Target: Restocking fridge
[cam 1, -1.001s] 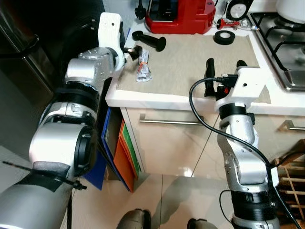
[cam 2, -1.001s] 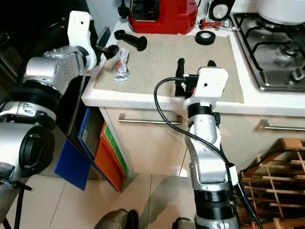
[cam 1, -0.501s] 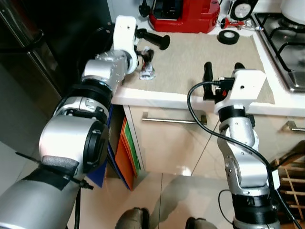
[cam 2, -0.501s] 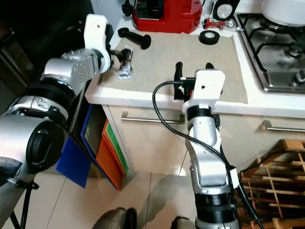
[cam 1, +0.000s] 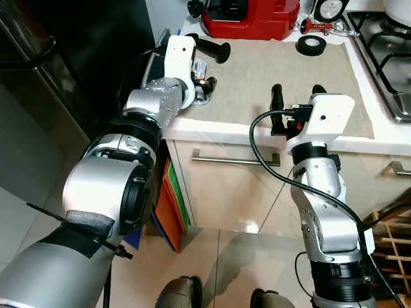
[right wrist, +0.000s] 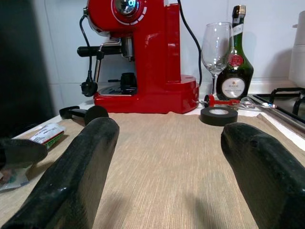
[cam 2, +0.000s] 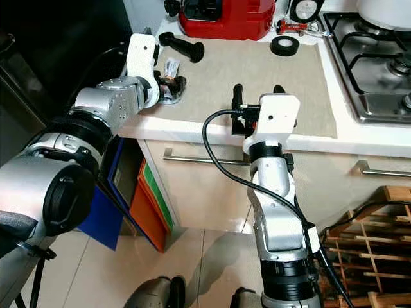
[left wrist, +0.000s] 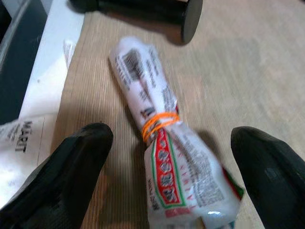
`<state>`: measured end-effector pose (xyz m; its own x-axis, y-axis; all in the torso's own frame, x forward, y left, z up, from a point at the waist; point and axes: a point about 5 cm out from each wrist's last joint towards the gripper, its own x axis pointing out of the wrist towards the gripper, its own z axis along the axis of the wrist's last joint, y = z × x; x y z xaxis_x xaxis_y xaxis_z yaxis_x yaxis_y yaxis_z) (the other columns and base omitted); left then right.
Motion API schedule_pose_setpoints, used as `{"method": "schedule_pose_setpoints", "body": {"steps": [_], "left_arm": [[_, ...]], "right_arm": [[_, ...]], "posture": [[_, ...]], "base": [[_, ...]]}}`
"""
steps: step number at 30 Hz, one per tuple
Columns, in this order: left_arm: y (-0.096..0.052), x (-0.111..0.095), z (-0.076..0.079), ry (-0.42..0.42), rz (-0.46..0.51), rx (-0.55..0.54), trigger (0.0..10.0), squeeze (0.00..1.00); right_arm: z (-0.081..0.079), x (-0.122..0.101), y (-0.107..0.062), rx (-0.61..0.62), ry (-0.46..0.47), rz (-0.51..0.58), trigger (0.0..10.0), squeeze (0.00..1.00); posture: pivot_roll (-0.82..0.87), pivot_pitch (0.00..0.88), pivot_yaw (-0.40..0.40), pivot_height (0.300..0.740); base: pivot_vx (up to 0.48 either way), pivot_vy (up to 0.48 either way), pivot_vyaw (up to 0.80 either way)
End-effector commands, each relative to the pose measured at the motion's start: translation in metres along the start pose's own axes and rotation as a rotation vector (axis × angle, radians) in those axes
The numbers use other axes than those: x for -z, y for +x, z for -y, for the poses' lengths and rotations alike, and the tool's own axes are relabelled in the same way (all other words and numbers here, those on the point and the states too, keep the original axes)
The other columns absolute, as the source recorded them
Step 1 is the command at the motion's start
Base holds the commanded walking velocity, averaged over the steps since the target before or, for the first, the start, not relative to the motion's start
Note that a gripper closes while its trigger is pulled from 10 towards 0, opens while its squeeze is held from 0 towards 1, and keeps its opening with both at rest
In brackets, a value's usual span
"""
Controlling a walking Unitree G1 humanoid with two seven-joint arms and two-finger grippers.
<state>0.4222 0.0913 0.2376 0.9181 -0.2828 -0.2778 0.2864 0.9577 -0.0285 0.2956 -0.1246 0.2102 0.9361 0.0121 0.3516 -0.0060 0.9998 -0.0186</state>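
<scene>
A rolled clear plastic packet (left wrist: 171, 157) with red, green and black print, bound by an orange rubber band, lies on the beige mat (cam 1: 282, 70) near the counter's left edge. My left gripper (left wrist: 169, 136) is open and sits low over the packet, one black finger (left wrist: 81, 157) on each side of it; the fingers are not touching it. In the left eye view the left gripper (cam 1: 204, 86) covers most of the packet (cam 1: 200, 97). My right gripper (cam 1: 297, 93) hangs open over the mat at the counter's front edge, holding nothing.
A black handle (cam 1: 209, 48) lies just beyond the packet. A red coffee machine (cam 1: 250, 16), a black tape roll (cam 1: 311, 45), a wine glass (right wrist: 217, 40) and a bottle (right wrist: 237, 57) stand at the back. Gas hob (cam 1: 385, 38) on the right, dark fridge (cam 1: 38, 64) on the left, coloured flat boards and a wooden rack below.
My left gripper has moved from beside the counter's left edge onto the mat and now straddles the packet. The camera has shifted a little. The right arm has stayed put.
</scene>
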Motion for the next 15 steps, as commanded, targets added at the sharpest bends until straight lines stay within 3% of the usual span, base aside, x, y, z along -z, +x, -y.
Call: {"method": "schedule_pose_setpoints", "body": {"steps": [1, 7, 8, 15], "left_arm": [[0.001, 0.01, -0.005, -0.001, -0.029, -0.03, 10.0, 0.0], [0.001, 0.021, -0.008, -0.011, -0.059, -0.049, 10.0, 0.0], [0.001, 0.022, -0.008, -0.013, -0.057, -0.041, 0.0, 0.0], [0.002, 0.025, -0.006, 0.022, -0.041, -0.022, 0.0, 0.0]], "right_arm": [[-0.002, 0.0, -0.002, -0.01, -0.002, -0.008, 10.0, 0.0], [-0.003, 0.001, -0.001, -0.014, 0.001, -0.012, 10.0, 0.0], [-0.004, 0.001, -0.001, -0.017, 0.001, -0.012, 10.0, 0.0], [-0.005, 0.001, 0.0, -0.022, 0.003, -0.01, 10.0, 0.0]], "posture": [[0.11, 0.153, 0.1, 0.74], [0.11, 0.146, 0.096, 0.74], [0.12, 0.141, 0.095, 0.74], [0.11, 0.137, 0.096, 0.74]], "base": [[0.0, 0.0, 0.0], [0.0, 0.0, 0.0], [0.0, 0.0, 0.0], [0.0, 0.0, 0.0]]}}
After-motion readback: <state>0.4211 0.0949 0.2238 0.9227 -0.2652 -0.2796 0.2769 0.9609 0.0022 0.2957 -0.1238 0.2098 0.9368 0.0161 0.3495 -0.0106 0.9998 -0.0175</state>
